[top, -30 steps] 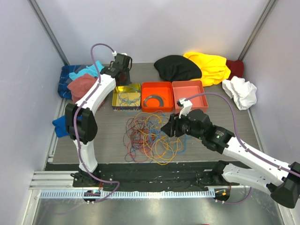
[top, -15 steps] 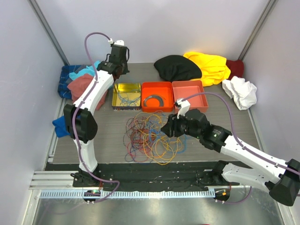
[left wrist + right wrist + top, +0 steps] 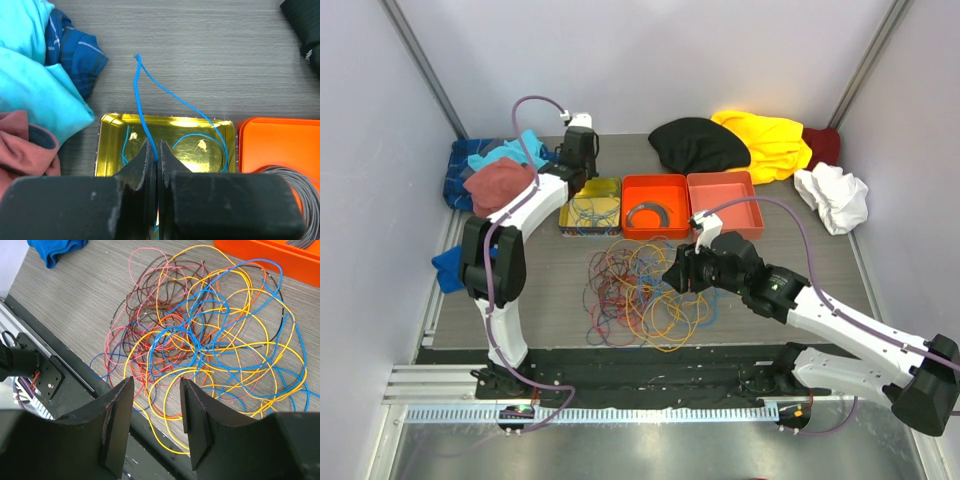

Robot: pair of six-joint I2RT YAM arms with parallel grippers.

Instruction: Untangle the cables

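As left fingers (image 3: 138, 167) pinch, blue cable (image 3: 139, 107), pointing ahead

The left arm (image 3: 520, 210) rises from its base at the near-left edge of the counter, folds at the elbow and reaches toward the far side, wrist tipped downward. The left pincer (image 3: 154, 150) has its jaws pressed together, with a blue cable (image 3: 137, 60) nipped between them. The right arm (image 3: 840, 320) stretches low from the near-right corner toward the counter's middle. The right pincer (image 3: 156, 387) hovers above the counter, jaws parted and pointing left and partly down.
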